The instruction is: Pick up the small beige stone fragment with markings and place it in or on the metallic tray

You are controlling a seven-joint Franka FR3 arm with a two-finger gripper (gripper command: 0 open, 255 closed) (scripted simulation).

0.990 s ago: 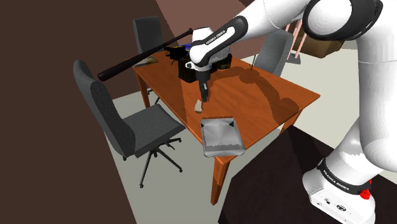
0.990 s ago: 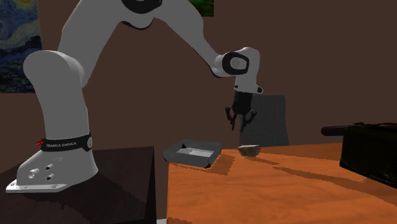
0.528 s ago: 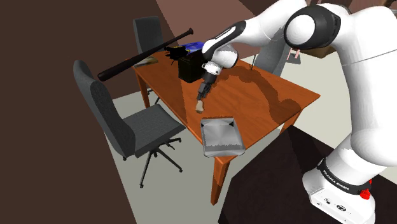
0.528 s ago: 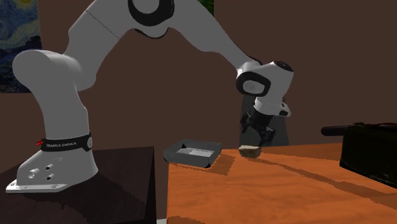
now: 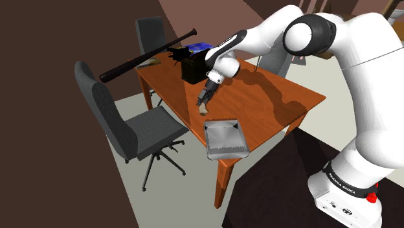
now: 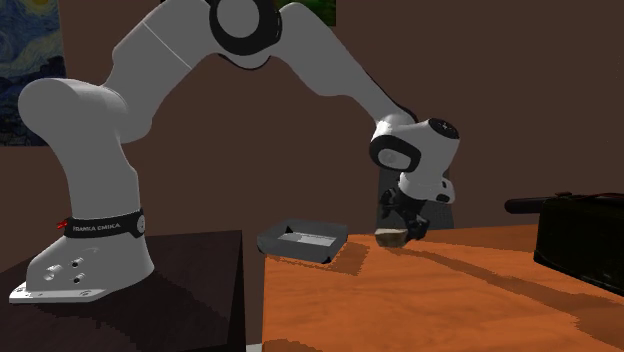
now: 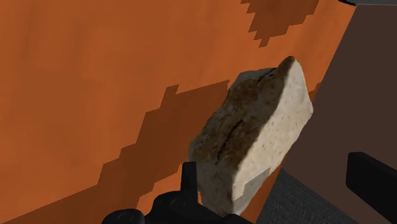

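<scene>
Stone fragment (image 7: 254, 137) inside pincer (image 7: 280, 183), seemingly loose.

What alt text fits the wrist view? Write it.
A small beige stone fragment with brown markings lies between the open fingers of the black two-finger gripper, one against it, the other apart. Beneath is an orange table.

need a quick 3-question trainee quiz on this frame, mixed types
1. True or false: the stone fragment already lies in the tray.
2. The gripper is: A) shut on the stone fragment; B) open, fingers either side of it; C) shut on nothing.
3. Fill in: the tray sits at the table corner nearest the robot's ____.
Key: 1 false; 2 B; 3 stand.
</scene>
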